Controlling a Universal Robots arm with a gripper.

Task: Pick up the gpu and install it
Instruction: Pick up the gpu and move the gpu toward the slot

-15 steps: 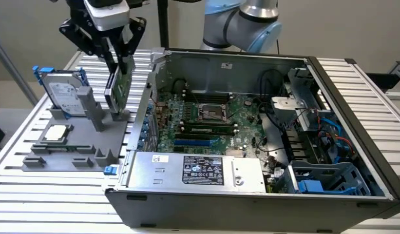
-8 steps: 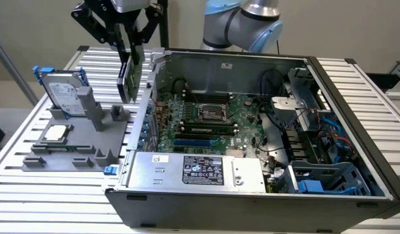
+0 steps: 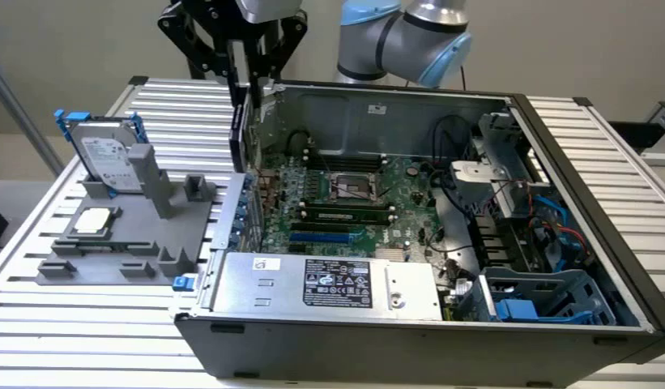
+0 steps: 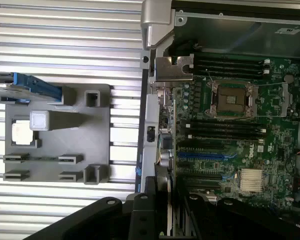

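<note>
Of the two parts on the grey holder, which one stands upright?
The hard drive in its blue frame, at the far corner of the grey holder in the exterior view: it stands on edge, while the square silver chip lies flat.

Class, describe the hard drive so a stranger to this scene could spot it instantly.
Find the open computer case; on the exterior view's left of it sits a grey holder. At the holder's far corner stands the hard drive, the only silver, blue-framed part there.

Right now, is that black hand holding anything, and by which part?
Yes. The hand grips the thin graphics card by its upper edge. The card hangs upright at the side wall of the open computer case.
</note>
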